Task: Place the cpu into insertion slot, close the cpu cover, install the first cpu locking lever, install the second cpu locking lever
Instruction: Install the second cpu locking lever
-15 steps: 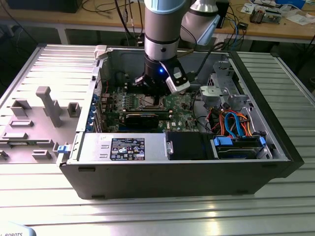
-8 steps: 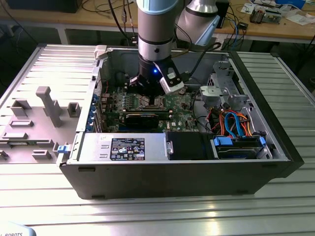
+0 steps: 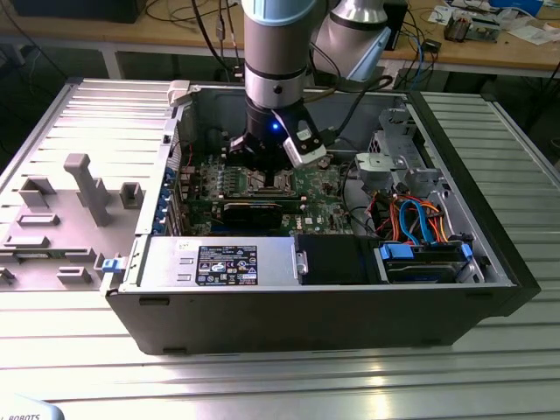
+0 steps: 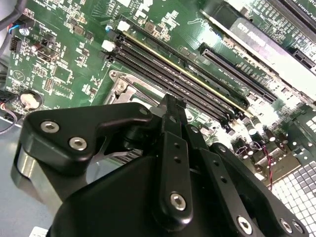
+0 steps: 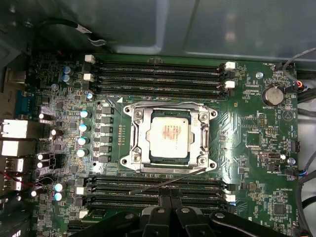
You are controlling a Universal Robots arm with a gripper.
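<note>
The cpu, a silvery square chip, lies flat in the insertion slot at the middle of the green motherboard. The cpu cover lies closed around it as a metal frame. One locking lever runs along the socket's edge by the memory slots. The other lever is a thin rod slanting out from a socket corner over the memory slots on the opposite side. My gripper hovers just beside this slanting rod, fingers together and holding nothing. In the second wrist view the gripper points at a socket corner. In the exterior view the gripper hangs above the socket.
Black memory slots flank the socket on two sides. An expansion card lies in front of it. Drive bays with orange and blue cables fill the exterior view's right of the case. A grey fixture tray sits outside at the exterior view's left.
</note>
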